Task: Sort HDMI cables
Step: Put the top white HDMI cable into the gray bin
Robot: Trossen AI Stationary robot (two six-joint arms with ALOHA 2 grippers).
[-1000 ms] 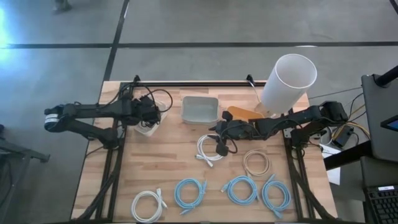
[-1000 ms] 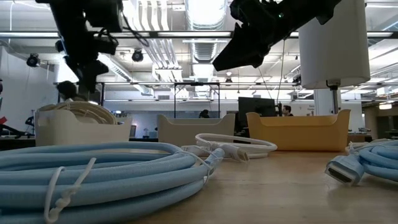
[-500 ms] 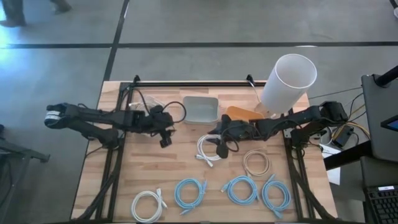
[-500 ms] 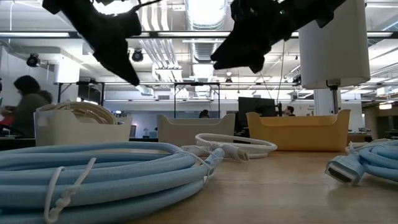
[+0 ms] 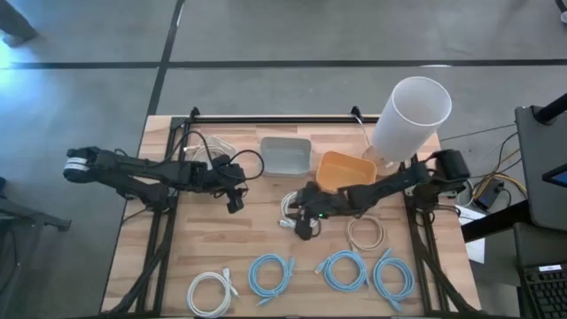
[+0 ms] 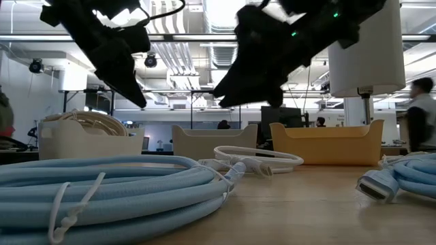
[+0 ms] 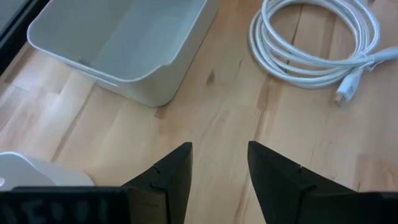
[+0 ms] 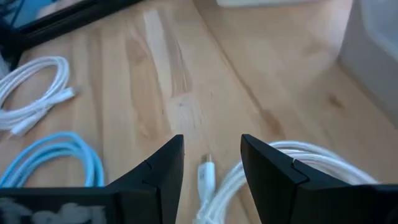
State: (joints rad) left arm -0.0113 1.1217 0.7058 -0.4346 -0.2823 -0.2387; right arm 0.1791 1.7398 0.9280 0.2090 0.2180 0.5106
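Note:
Several coiled HDMI cables lie flat on the wooden table. A white coil (image 5: 292,211) sits mid-table, also in the low view (image 6: 259,158). A beige coil (image 5: 365,232) lies to its right. Along the near edge lie three light blue coils (image 5: 270,273) (image 5: 344,268) (image 5: 392,279) and another white coil (image 5: 211,291). My right gripper (image 5: 303,227) (image 8: 211,162) hangs open just above the mid-table white coil (image 8: 261,171), with the coil's plug (image 8: 205,177) below its fingers. My left gripper (image 5: 235,198) (image 7: 217,168) is open over bare wood, left of that coil (image 7: 317,37).
Three bins stand along the far side: a white one (image 5: 205,146) holding cable, a grey one (image 5: 285,155) (image 7: 124,43) and an orange one (image 5: 341,170). A tall white cylinder (image 5: 409,115) rises at the far right. Bare wood lies between the grippers and the near coils.
My left gripper swung from over the white bin toward the table's middle and near side, then stayed there. My right gripper moved toward the near and left edges and came down over the mid-table white coil, uncovering the orange bin. No cable moved.

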